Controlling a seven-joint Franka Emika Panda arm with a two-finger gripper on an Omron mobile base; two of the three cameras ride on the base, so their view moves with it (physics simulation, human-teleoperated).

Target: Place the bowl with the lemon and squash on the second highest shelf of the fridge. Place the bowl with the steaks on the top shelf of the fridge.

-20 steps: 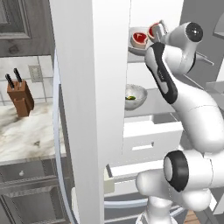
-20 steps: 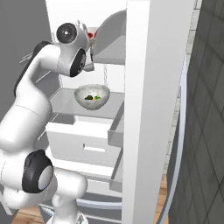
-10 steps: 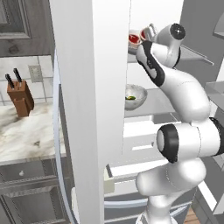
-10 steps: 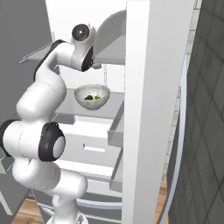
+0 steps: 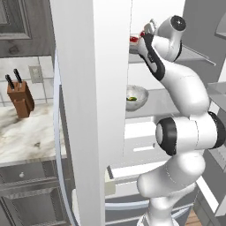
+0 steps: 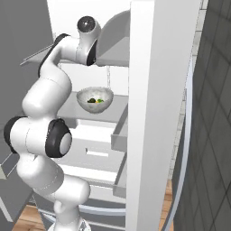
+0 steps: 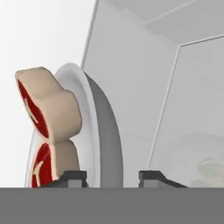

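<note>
The fridge (image 5: 95,88) is taken as the landmark. On its top shelf (image 5: 194,54) the bowl with the steaks (image 7: 94,127) is seen, with the gripper (image 7: 111,176) at its rim. One fingertip (image 7: 72,176) stands inside the rim beside the steaks (image 7: 48,109), the other outside the wall; the jaws are parted a little, and whether the rim is gripped cannot be told. On the shelf below, the bowl with the lemon and squash (image 6: 94,99) is placed

a wooden knife block (image 5: 20,98) stands on the marble counter (image 5: 26,141) beneath a wall outlet (image 5: 34,73).
</note>
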